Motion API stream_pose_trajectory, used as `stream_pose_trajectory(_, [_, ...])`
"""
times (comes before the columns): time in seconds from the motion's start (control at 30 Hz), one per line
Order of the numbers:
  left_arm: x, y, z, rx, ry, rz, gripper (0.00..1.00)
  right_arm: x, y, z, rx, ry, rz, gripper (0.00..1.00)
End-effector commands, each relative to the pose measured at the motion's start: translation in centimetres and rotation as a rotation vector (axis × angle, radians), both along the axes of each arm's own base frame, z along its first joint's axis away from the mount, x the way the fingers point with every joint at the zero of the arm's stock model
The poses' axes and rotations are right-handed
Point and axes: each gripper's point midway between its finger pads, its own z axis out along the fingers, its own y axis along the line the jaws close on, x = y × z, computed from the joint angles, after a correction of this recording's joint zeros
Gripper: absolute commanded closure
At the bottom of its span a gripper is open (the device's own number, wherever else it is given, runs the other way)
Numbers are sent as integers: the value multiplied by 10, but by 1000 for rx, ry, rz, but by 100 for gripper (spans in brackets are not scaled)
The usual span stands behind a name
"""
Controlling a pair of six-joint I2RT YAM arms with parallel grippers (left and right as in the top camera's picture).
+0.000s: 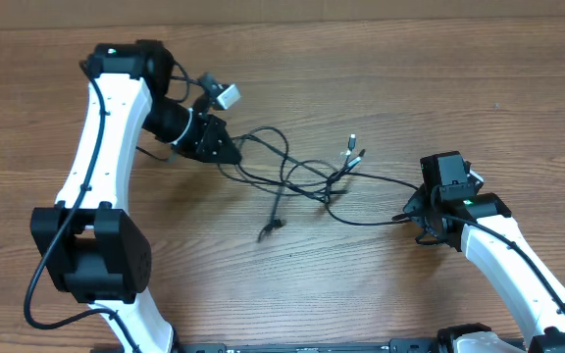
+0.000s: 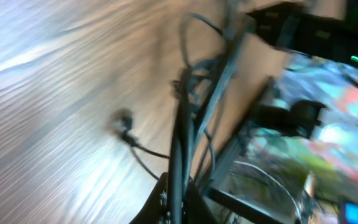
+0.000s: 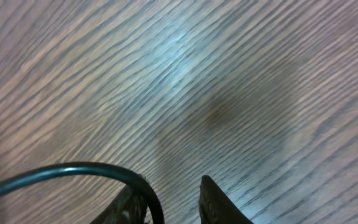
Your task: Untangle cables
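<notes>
The left gripper (image 1: 230,152) is clamping shut on the cables (image 1: 307,181), which are hanging in loose loops above the table (image 1: 381,69) between both arms. The right gripper (image 1: 409,215) is standing slightly open, one cord curving beside its finger (image 3: 126,208).

Cables (image 1: 302,176) hang above table (image 1: 410,78) between left gripper (image 1: 226,149) and right gripper (image 1: 412,211).

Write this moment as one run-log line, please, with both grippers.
left gripper: shut on cables | right gripper: open, one cable strand between jaws | cables: tangled loops above wooden table
</notes>
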Motion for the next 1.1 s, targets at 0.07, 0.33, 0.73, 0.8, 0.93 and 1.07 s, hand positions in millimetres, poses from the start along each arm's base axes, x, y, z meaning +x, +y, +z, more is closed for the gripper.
stream_pose_trajectory(0.07, [18, 66, -17, 377, 60, 298, 96, 1, -21, 5, -69, -25, -104, 72])
stream_pose_trajectory(0.33, [27, 103, -27, 595, 108, 545, 96, -4, -50, 4, -75, -8, -210, 69])
stream_pose_trajectory(0.73, [28, 144, -26, 798, 113, 767, 96, -16, -92, 4, -81, 11, -347, 62])
stream_pose_trajectory(0.8, [29, 150, -24, 799, 116, 796, 96, -16, -94, 4, -75, 11, -356, 59])
stream_pose_trajectory(0.93, [33, 167, -13, 777, 119, 893, 96, -16, -94, 3, -66, 12, -355, 56])
stream_pose_trajectory(1.07, [44, 174, 10, 686, 75, 958, 96, -16, -92, 3, -56, 13, -345, 55])
